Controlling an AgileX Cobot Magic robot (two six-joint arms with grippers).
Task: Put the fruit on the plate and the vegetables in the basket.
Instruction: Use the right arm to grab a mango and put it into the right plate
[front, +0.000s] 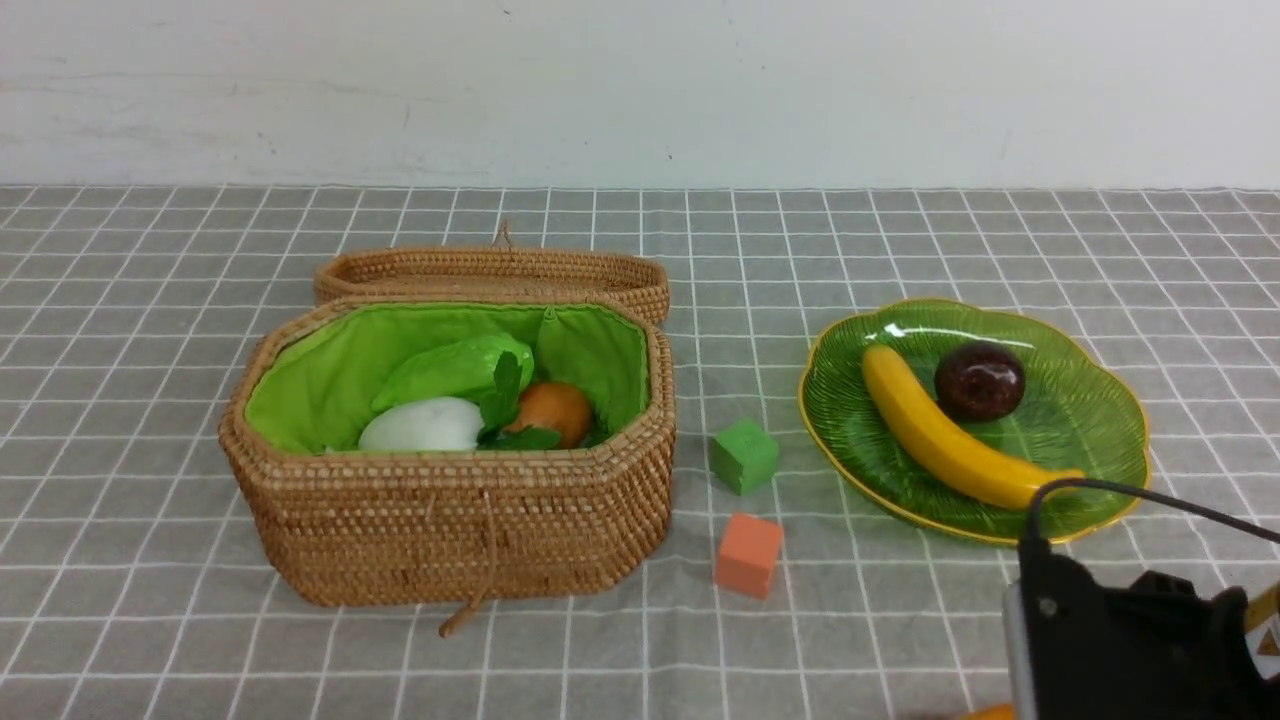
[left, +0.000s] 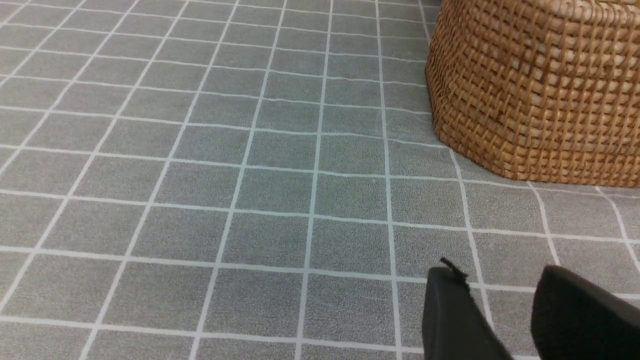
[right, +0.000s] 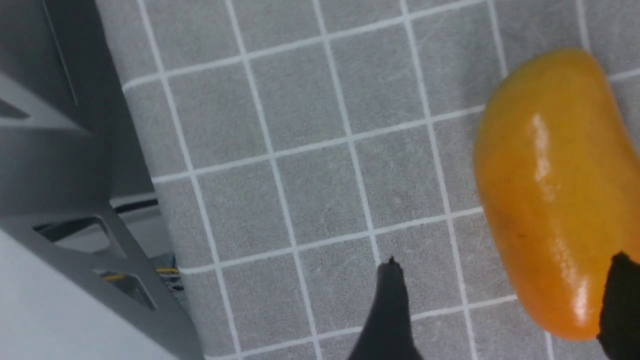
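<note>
Nearest the robot, right gripper (right: 505, 300) sits low over the counter (right: 320, 190), fingers (right: 392, 300) spread wide, nothing gripped; the mango-like fruit (right: 555, 200) lies on the cloth between them but off-centre, one finger above its end, not touching it, the other well clear. Risk: lowering and closing from here likely pinches only the tip, and that glossy rounded skin could squirt out or roll toward the counter edge close by. Left gripper (left: 500, 310) hovers just above the bare cloth beside the basket (left: 540, 85), fingers slightly parted, holding nothing. Mid-counter, an orange cube (front: 748, 555) and a green cube (front: 744, 456) sit between basket and plate (front: 1100, 470); both are distractors and a low carry could clip them. Further out, the plate already holds the banana (front: 950, 435) and the maroon fruit (front: 979, 380); little free room, so a dropped mango may knock the ball off. The basket's lining shows the white vegetable (front: 420, 425), the gourd (front: 450, 368) and the potato (front: 555, 410); no eggplant visible.
</note>
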